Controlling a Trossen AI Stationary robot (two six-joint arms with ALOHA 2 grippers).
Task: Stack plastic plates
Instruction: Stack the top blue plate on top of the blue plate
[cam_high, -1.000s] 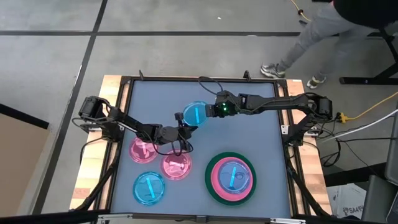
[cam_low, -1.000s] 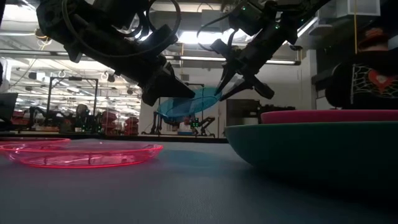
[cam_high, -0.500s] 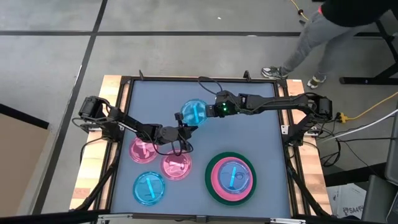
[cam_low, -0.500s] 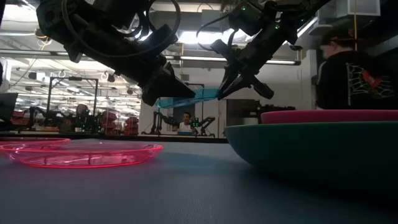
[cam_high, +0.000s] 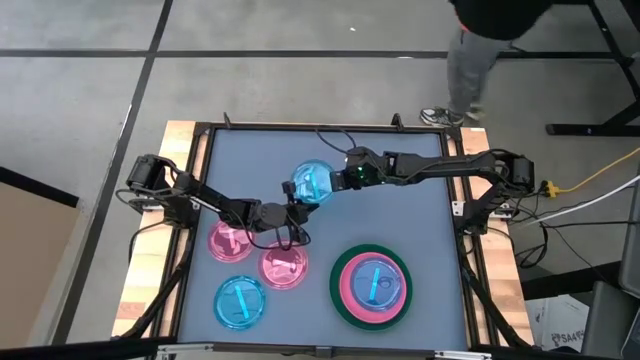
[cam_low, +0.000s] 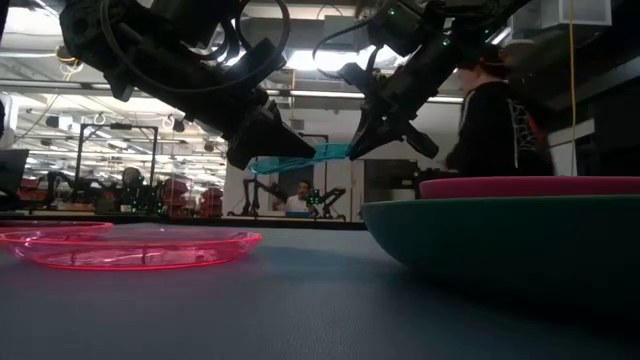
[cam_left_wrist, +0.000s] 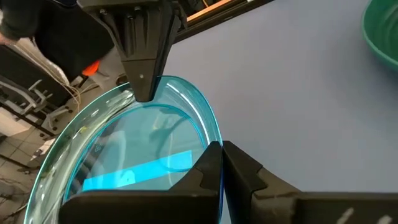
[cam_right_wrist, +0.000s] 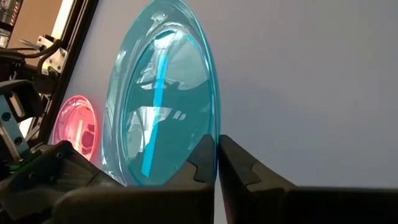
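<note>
A small translucent blue plate (cam_high: 311, 183) hangs in the air over the table's middle, held between both grippers. My left gripper (cam_high: 297, 197) is shut on its near-left edge and my right gripper (cam_high: 333, 180) is shut on the opposite edge. In the low view the blue plate (cam_low: 300, 157) spans nearly level between my left gripper (cam_low: 272, 150) and my right gripper (cam_low: 360, 148). Two pink plates (cam_high: 231, 240) (cam_high: 284, 265) and another blue plate (cam_high: 240, 301) lie flat on the table at the near left. A large green plate (cam_high: 371, 312) at the near right carries a pink plate and a small blue one. My left gripper pinches the blue plate's rim (cam_left_wrist: 214, 134) between its two fingers, coming in slanting slightly downward from the table's left. The plate is lifted clear of the table. My right gripper pinches the opposite rim (cam_right_wrist: 213, 124) between its two fingertips, slanting down from the table's right. The plate spreads away from the fingers toward my left gripper (cam_right_wrist: 50, 162), clear of the table.
The raised table frame (cam_high: 200, 135) borders the grey surface. Open grey surface lies between the held plate and the green stack. A person (cam_high: 480, 40) walks on the floor beyond the far edge and shows in the low view (cam_low: 495, 120) too.
My right gripper has shut on the blue plate's rim, rolling slightly as it did so. The plate, which tilted upward toward that gripper, now lies nearly level between the two grippers. My left gripper has stayed shut on its edge.
</note>
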